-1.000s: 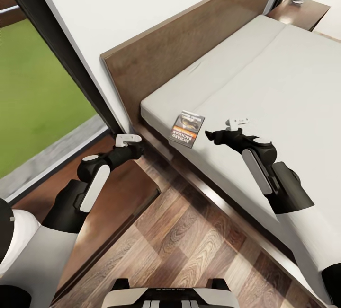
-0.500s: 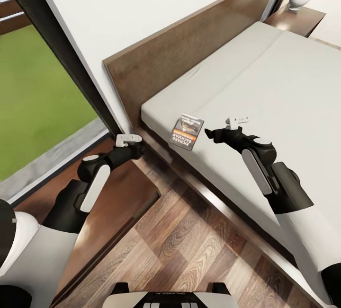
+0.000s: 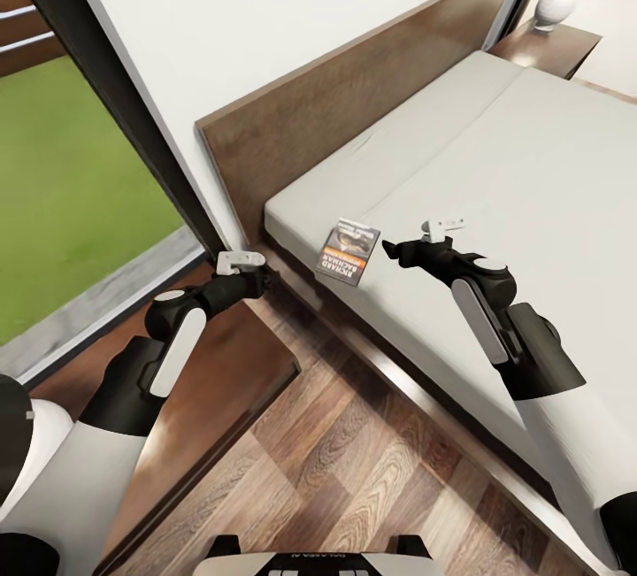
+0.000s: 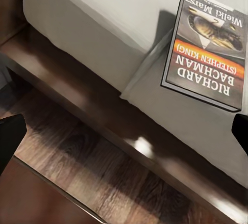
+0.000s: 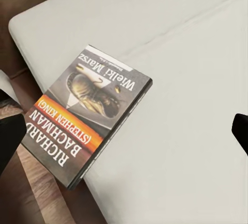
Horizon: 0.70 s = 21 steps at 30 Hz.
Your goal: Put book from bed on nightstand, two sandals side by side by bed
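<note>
Book (image 3: 349,251) lying flat at bed (image 3: 495,178) mattress corner, overhanging edge. My right gripper (image 3: 392,249) hovering just beside book, jaws spread wide, gripping nothing. My left gripper (image 3: 263,272) hanging over nightstand (image 3: 221,364), spread wide, gripping nothing.

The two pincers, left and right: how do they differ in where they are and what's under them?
The left pincer hangs over the near nightstand beside the bed, while the right pincer hangs over the mattress. The right one sits just beside the book; the left one is across the bed's corner from it. Shared: both are black, open and hold nothing, and both wrist views look at the book.
</note>
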{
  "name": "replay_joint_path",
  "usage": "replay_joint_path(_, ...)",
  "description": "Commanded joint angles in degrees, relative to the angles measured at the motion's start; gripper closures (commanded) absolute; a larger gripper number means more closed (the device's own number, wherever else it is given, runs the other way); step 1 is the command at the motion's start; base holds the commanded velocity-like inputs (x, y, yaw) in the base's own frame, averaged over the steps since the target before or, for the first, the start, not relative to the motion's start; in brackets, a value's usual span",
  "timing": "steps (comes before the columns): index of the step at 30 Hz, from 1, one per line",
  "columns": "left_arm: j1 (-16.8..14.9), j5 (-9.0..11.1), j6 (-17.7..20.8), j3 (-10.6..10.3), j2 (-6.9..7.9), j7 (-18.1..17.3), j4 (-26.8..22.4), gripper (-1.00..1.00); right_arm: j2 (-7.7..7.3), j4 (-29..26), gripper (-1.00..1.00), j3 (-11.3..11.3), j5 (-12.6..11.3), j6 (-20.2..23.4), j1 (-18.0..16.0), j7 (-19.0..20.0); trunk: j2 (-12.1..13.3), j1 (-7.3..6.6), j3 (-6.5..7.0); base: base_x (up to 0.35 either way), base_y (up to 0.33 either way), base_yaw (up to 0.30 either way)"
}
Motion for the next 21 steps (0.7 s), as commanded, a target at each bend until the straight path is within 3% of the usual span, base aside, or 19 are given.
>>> replay_joint_path(1,0.0,0.2,0.2,-0.1,0.05,0.1,0.0,-1.0,-0.05,-0.1,-1.0,0.1,-0.4,0.2,0.0,-0.3,0.0,0.0,-0.01,0.0,0.0,0.0)
replay_joint_path(8,0.0,0.3,0.2,0.0,0.04,-0.2,0.1,-1.0,0.0,-0.1,-1.0,0.3,-0.5,0.2,0.0,-0.3,0.0,0.0,0.05,0.0,0.0,0.0)
replay_joint_path(21,0.0,0.3,0.2,0.4,-0.08,-3.9,2.0,-1.0,-0.05,-0.1,-1.0,2.3,-0.3,0.1,0.1,-0.4,-5.2,2.86,-2.27,0.0,0.0,0.0)
